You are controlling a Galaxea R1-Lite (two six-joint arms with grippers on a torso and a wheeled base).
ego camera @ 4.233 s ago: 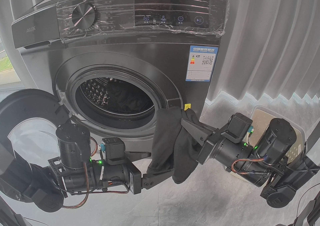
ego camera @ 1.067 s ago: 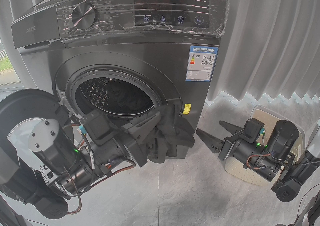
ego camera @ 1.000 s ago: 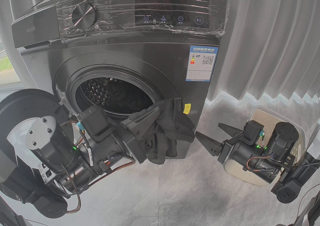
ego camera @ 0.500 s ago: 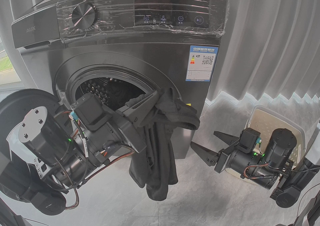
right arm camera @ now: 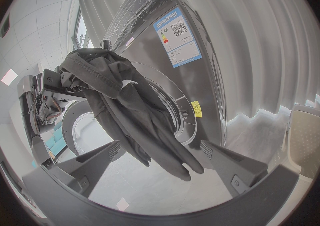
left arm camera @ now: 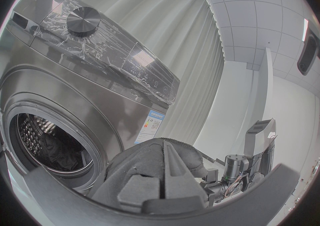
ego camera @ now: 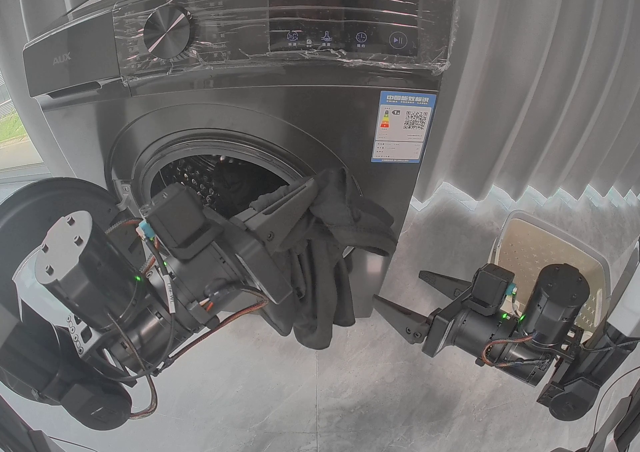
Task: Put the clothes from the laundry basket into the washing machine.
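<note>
1. Fingers (ego camera: 285, 208) of the left gripper (ego camera: 308, 198) are being kept clenched on the dark garment (ego camera: 327, 260), which has been taken over from the right gripper (ego camera: 400, 288).
2. The garment is being lifted at the washing machine (ego camera: 267, 106) opening and is not yet inside, so loading is judged next.
3. The right gripper's fingers are being held released, near the laundry basket (ego camera: 533, 253).

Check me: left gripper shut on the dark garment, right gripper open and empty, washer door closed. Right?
No: the washer door is swung open, as the head view shows. The rest is right: left gripper shut on the dark garment, right gripper open and empty.
</note>
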